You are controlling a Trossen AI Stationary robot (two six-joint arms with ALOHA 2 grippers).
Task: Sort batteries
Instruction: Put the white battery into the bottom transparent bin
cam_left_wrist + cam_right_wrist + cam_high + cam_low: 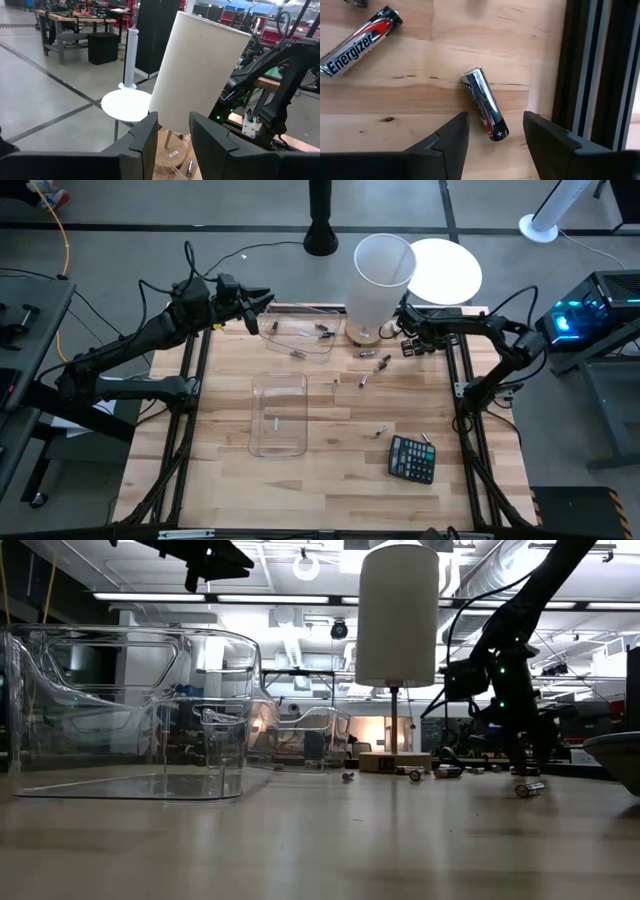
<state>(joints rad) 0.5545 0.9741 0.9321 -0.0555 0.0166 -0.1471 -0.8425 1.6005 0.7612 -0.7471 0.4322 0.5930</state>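
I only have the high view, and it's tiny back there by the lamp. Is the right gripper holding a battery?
Observer: No. The right gripper is open, and a silver battery lies loose on the table between its fingers.
Operator: Any other battery right there?
Observer: Yes, an Energizer battery lies apart from it, label up.
Operator: And the left gripper?
Observer: The left gripper is open and empty, facing the lamp shade.

Glossy metallic batteries (pixel 484 102), wood table (pixel 420 65)
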